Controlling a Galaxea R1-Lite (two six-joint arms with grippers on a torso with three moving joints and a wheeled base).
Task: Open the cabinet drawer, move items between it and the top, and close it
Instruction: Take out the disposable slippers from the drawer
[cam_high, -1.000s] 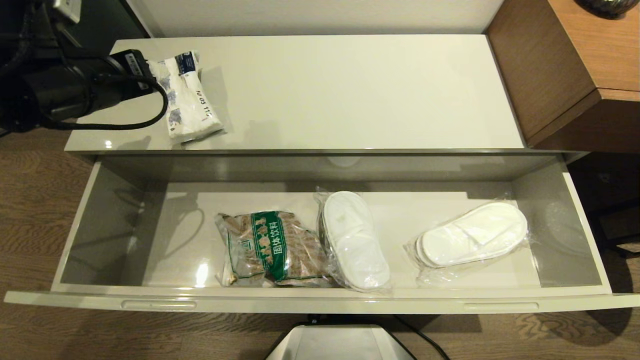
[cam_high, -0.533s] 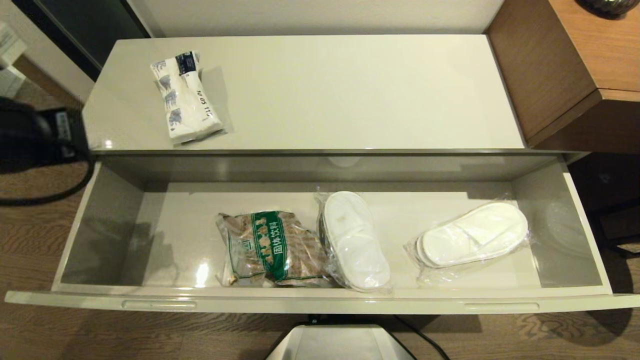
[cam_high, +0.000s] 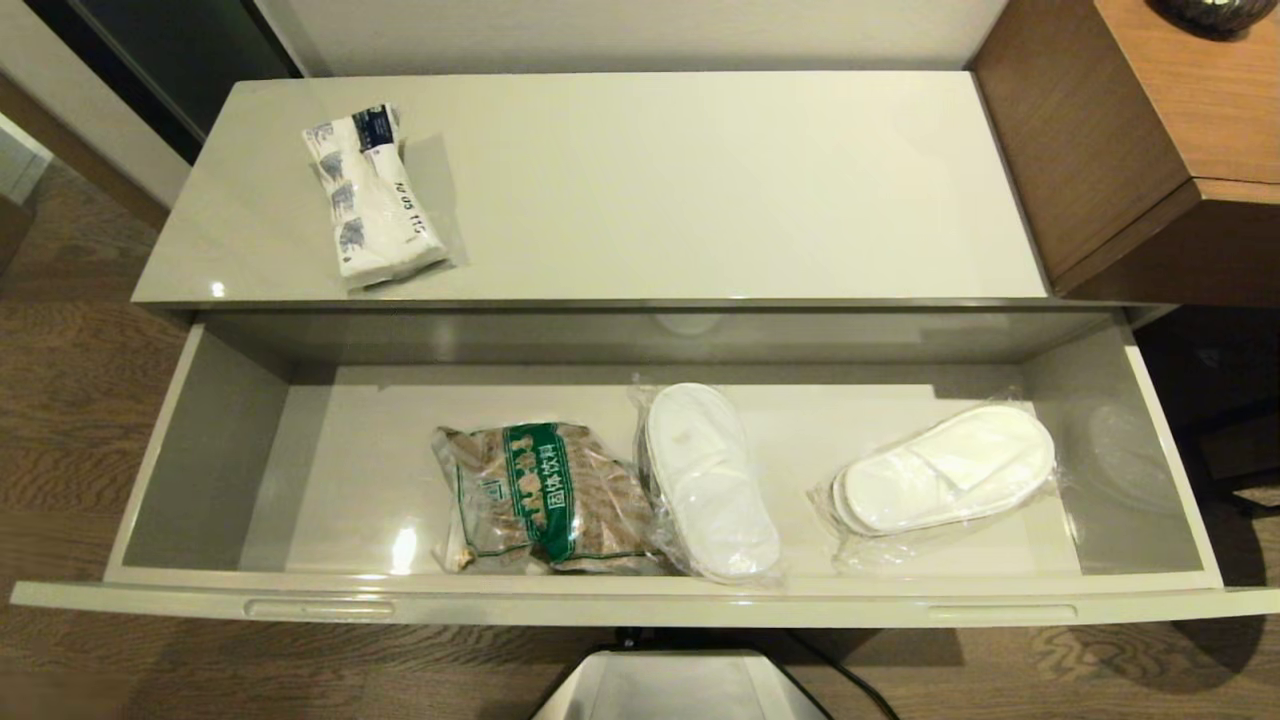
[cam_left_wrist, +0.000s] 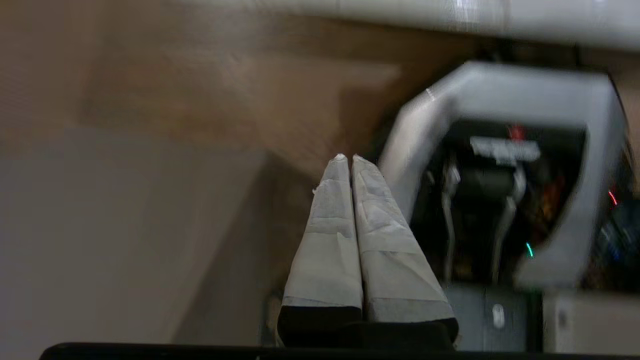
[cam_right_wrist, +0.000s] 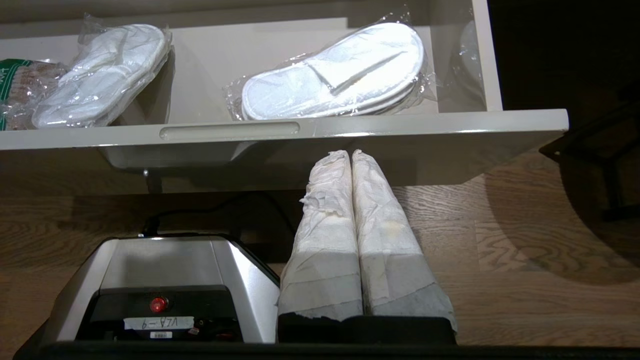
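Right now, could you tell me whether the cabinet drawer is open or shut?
Open: the cabinet drawer is pulled out, showing both slipper packs inside.

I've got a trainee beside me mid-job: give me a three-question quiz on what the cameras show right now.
1. True or false: the tissue pack lies on the top.
2. How many slipper packs are in the cabinet drawer?
3. Which sits closest to the brown packet? A) middle slipper pack B) right slipper pack C) tissue pack

Key
1. True.
2. Two.
3. A; they touch. Both claws, left claw and right claw, are shut and below the drawer front.
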